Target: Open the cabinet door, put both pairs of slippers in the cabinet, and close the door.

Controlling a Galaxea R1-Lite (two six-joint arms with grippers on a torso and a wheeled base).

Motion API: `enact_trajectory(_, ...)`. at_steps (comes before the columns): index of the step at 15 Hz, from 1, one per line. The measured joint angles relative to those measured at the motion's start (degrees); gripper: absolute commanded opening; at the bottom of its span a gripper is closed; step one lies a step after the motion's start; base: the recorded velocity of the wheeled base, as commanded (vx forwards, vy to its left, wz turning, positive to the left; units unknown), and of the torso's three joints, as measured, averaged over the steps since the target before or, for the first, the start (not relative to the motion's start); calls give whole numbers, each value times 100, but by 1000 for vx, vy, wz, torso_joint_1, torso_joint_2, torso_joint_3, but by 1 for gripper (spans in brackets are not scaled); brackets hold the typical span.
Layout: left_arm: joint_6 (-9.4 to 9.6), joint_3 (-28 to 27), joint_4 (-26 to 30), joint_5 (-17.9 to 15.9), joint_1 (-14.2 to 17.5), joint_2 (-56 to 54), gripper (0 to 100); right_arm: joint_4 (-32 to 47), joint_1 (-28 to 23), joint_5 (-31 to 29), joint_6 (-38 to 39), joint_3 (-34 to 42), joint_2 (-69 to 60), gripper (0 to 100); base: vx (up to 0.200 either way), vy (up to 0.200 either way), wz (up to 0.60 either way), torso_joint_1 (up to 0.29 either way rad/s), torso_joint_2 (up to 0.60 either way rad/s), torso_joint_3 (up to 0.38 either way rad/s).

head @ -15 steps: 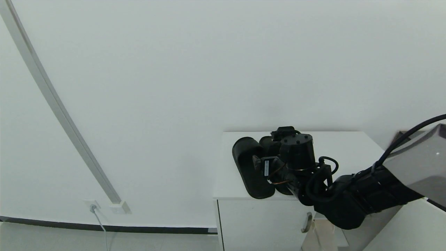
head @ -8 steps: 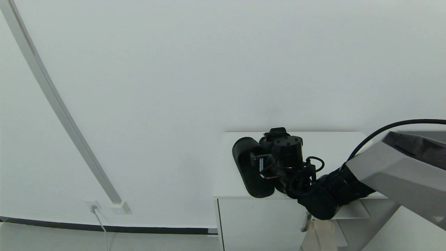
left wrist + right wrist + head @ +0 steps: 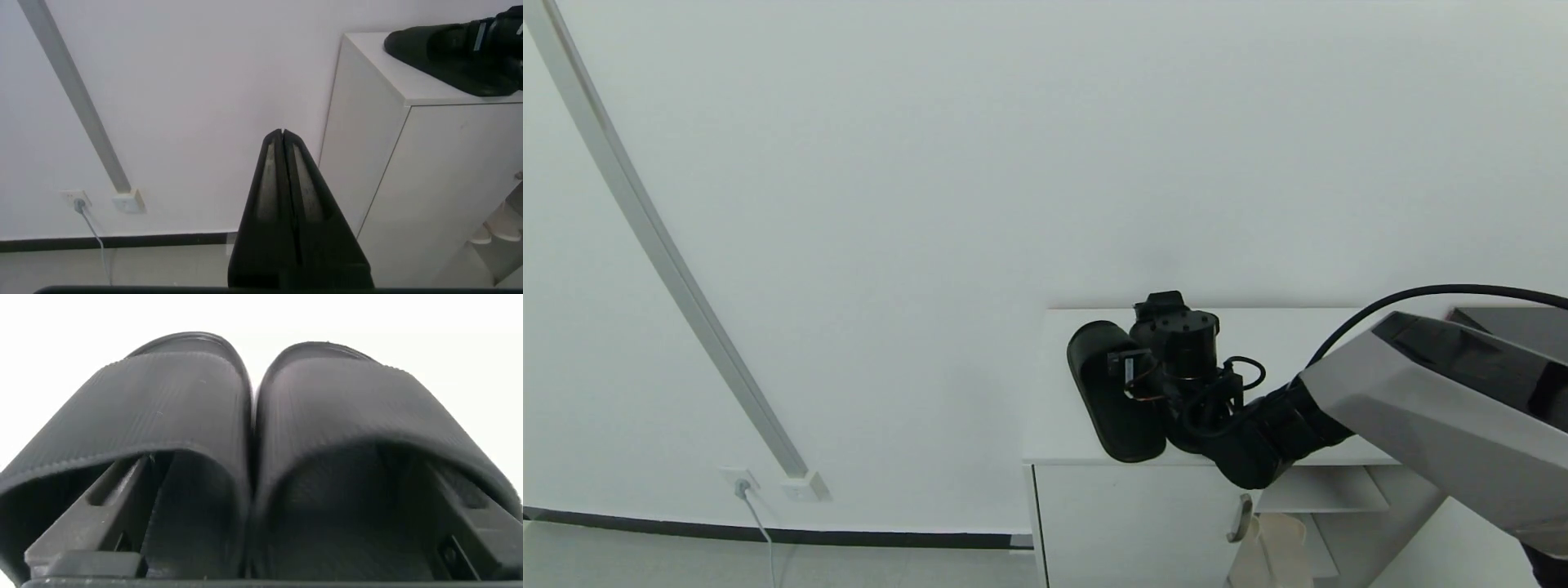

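A pair of black slippers (image 3: 1112, 400) lies side by side on top of the white cabinet (image 3: 1127, 523), near its left front corner. My right arm (image 3: 1258, 433) stretches over the cabinet top to them. In the right wrist view my right gripper (image 3: 282, 465) is open, with one finger (image 3: 90, 523) under the strap of each black slipper (image 3: 163, 400). The straps touch between the fingers. My left gripper (image 3: 282, 163) is shut on nothing, low and to the left of the cabinet (image 3: 425, 180); the black slippers (image 3: 458, 45) show on its top.
The cabinet's right half stands open, showing a shelf (image 3: 1327, 490) and a pale slipper (image 3: 1278, 543) below it. A metal handle (image 3: 1241, 518) sits on the shut left panel. A wall socket with a cable (image 3: 739, 486) is low on the wall.
My right arm has moved left and farther over the cabinet top, bringing the gripper up to the black slippers. The slippers have stayed in place.
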Motion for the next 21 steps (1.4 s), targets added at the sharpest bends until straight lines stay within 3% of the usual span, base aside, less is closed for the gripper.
enact_trajectory(1, 0, 0, 0, 0, 0, 0, 0, 0, -2, 0, -10, -55, 39, 0, 0, 0, 0, 0, 0, 0)
enact_trajectory(10, 0, 0, 0, 2, -2, 0, 0, -5, -13, -5, -10, -73, 66, 0, 0, 0, 0, 0, 0, 0)
enact_trajectory(15, 0, 0, 0, 0, 0, 0, 0, 5, 37, -7, -11, 336, -427, 0, 0, 0, 0, 0, 0, 0)
enact_trajectory(21, 4, 0, 0, 0, 0, 0, 0, -20, 408, 417, -16, 2096, -1954, 0, 0, 0, 0, 0, 0, 0)
